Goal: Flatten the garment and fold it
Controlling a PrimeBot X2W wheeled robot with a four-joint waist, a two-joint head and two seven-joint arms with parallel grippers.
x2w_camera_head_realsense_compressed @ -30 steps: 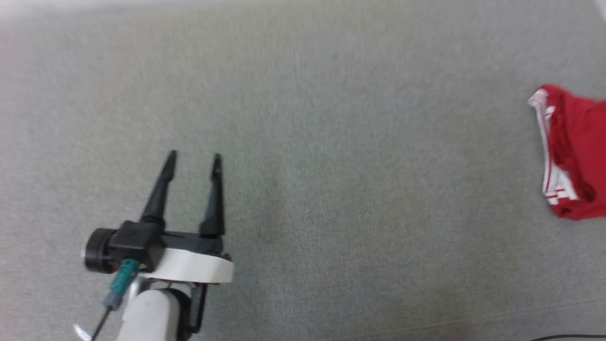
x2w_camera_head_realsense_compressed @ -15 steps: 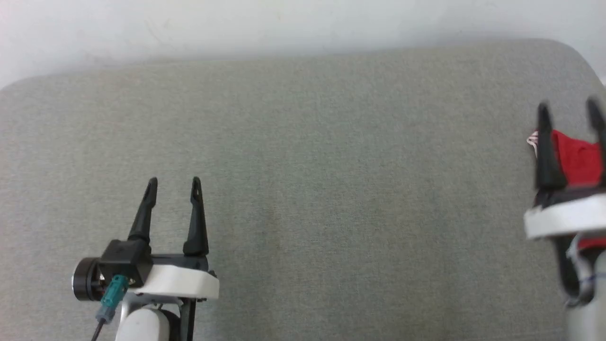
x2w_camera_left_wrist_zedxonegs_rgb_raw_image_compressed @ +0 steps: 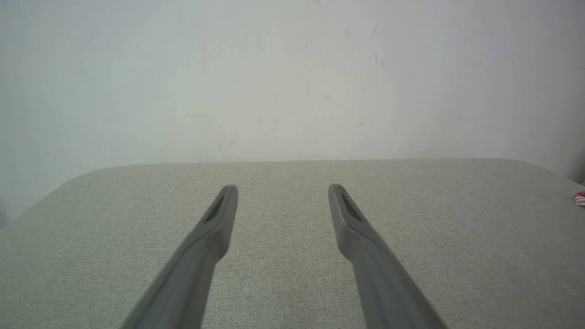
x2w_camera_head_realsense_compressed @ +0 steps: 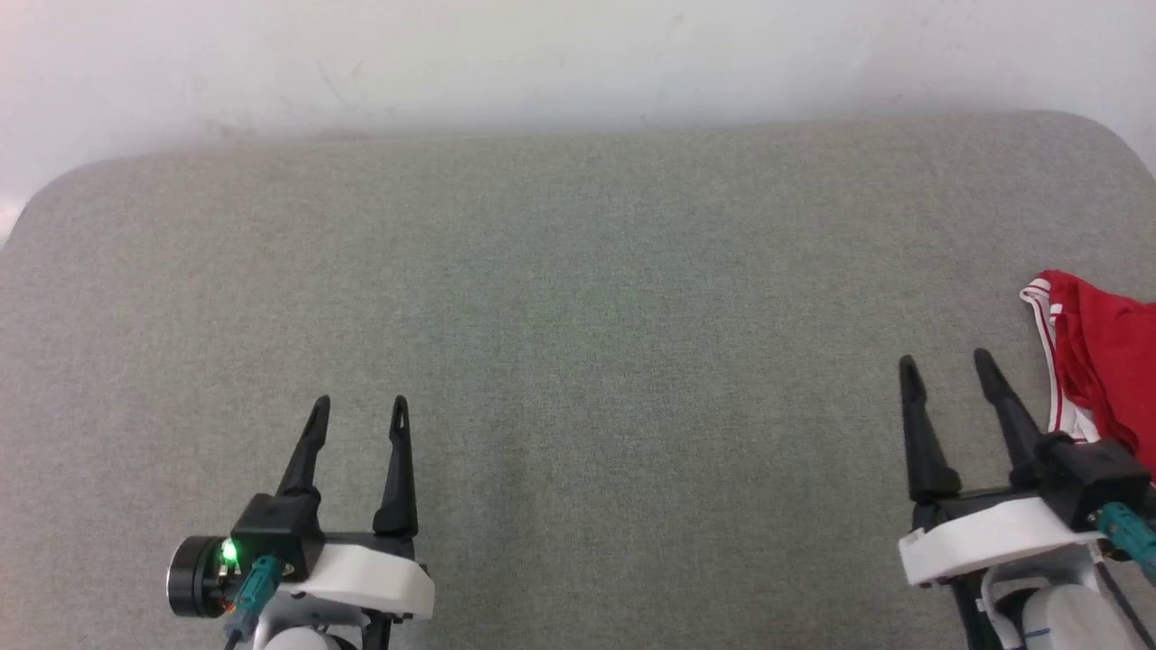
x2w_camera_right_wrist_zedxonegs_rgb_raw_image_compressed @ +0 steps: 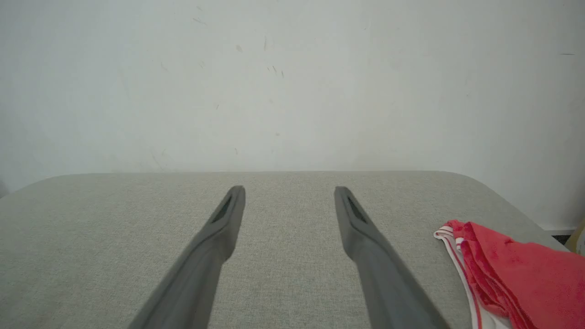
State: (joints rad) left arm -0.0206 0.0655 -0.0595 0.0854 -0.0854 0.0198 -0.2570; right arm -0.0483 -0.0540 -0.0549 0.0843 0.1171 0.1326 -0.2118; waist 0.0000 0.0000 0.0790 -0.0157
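change: the head view itself has shifted since the earlier frames, so i compare with care. half a second ago the right gripper (x2w_camera_head_realsense_compressed: pixel 945 359) stood high, in front of the garment (x2w_camera_head_realsense_compressed: pixel 1106 361). now it is lower and just to the left of it. the left gripper (x2w_camera_head_realsense_compressed: pixel 359 403) has nearly the same place in the view.
left gripper: released, its two fingers apart with nothing between them. it is over the bare grey fabric-covered counter (x2w_camera_head_realsense_compressed: pixel 578 316), well apart from the garment.
right gripper: also released and empty. its fingers point toward the white wall (x2w_camera_head_realsense_compressed: pixel 578 54). the garment is near its right side, and i cannot tell if they touch.
garment: a folded red stack with white red-striped trim, at the right end of the counter and partly cut by the frame edge. no lettering shows.
step: in my judgement the flattening and folding are done. nothing more must be grasped, and the empty grippers can stay back.
risk one: the folded garment lies close to the counter's rounded right end, so a push could slide it off.
risk two: the layers are stacked, so the right gripper may catch a fold and drag it loose.
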